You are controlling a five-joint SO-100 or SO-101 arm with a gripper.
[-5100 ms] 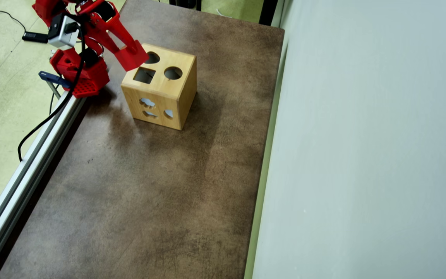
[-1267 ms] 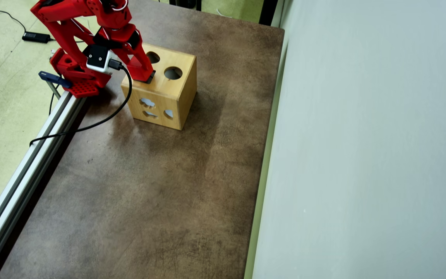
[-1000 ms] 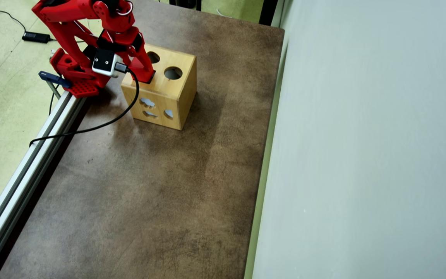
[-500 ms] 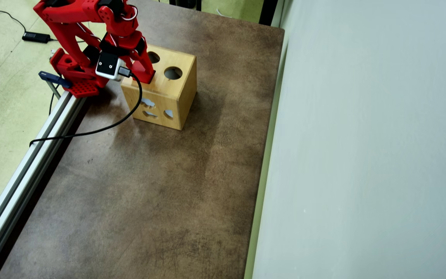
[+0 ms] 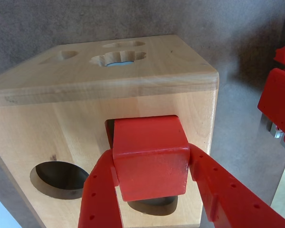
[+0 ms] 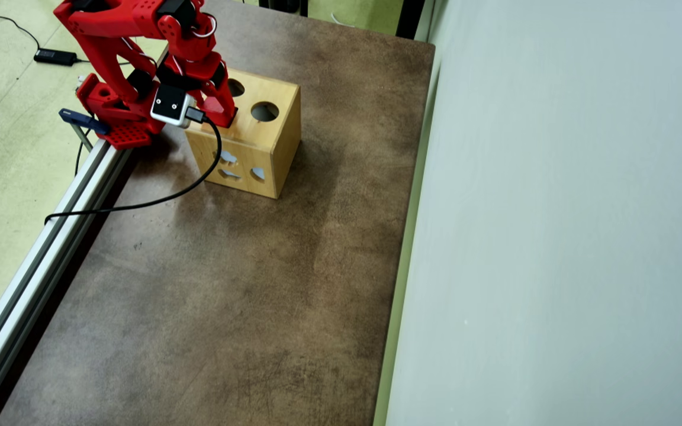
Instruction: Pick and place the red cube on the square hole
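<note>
Red cube point(image 5: 151, 156) — pale wooden box point(image 5: 99, 78)

In the wrist view, the red cube point(image 5: 151, 156), clamped in the gripper point(image 5: 152, 164), covers most of the square hole point(image 5: 109, 129); only a dark sliver shows at the cube's upper left. The fingers point(image 5: 102, 199) run off the bottom edge. The wooden box point(image 5: 85, 80) is cut off at left and below. In the overhead view, the gripper point(image 6: 222, 118) hides part of the cube and the square hole, and the arm's upper part leaves the frame.
</note>
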